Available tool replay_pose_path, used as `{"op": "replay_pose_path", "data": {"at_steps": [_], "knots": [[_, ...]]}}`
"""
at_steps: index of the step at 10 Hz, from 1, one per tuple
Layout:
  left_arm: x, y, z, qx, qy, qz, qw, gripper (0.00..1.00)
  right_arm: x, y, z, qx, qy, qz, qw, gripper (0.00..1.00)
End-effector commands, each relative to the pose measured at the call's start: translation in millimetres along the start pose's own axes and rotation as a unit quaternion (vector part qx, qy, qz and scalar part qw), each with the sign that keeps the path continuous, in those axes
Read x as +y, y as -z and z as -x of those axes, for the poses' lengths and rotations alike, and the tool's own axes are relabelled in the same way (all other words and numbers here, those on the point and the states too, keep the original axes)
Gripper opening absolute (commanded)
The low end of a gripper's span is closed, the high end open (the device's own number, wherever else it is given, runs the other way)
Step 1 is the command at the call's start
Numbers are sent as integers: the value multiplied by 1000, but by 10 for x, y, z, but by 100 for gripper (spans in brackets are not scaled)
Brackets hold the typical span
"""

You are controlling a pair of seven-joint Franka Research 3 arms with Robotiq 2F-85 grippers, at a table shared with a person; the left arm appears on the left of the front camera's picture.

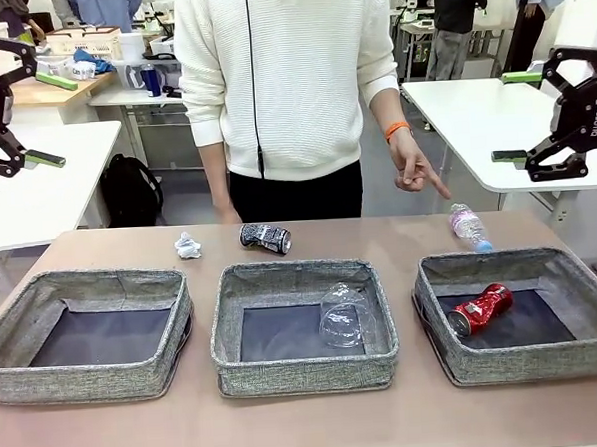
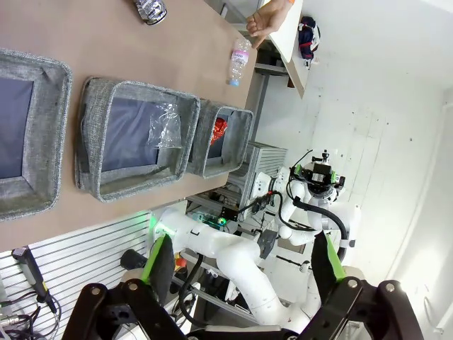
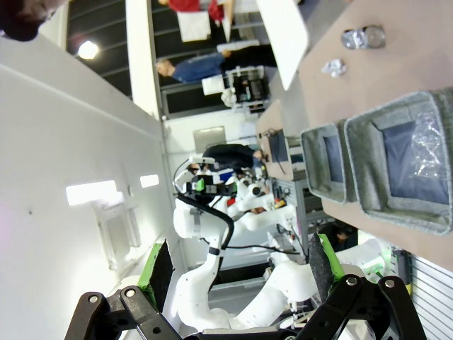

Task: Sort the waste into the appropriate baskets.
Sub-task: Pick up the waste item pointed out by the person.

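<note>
Between and beyond the left gripper's open jaws, rough, matt woven-cloth basket (image 2: 117,145) holding glossy clear plastic cup (image 2: 165,126); shiny red metal can (image 2: 219,129).

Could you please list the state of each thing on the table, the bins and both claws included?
left claw: open, holding nothing
right claw: open, holding nothing
left bin: empty
middle bin: holds clear plastic cup
right bin: holds red can, crushed
black-and-white can: on its side, crushed
bottle: lying down, blue cap on
paper wad: crumpled
</note>
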State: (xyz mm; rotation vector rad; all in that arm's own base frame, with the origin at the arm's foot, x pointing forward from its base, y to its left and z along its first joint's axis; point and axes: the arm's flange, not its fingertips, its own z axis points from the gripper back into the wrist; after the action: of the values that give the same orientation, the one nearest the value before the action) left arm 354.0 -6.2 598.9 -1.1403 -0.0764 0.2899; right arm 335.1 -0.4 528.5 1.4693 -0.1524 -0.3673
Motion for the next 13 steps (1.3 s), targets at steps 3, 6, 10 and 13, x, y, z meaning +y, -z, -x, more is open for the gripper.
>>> {"op": "replay_pose_path", "data": {"at_steps": [3,6,10,13], "knots": [[9,-33,9,5,3,-3,1000,100,-76,343,-284,-196,-144,343,907,100],[9,-33,9,5,3,-3,1000,100,-137,264,-716,-241,-254,607,714,100],[9,-33,9,5,3,-3,1000,100,-56,-76,-315,-293,-230,588,719,100],[9,-33,9,5,3,-3,1000,100,-79,-44,-554,-255,-272,547,750,100]]}}
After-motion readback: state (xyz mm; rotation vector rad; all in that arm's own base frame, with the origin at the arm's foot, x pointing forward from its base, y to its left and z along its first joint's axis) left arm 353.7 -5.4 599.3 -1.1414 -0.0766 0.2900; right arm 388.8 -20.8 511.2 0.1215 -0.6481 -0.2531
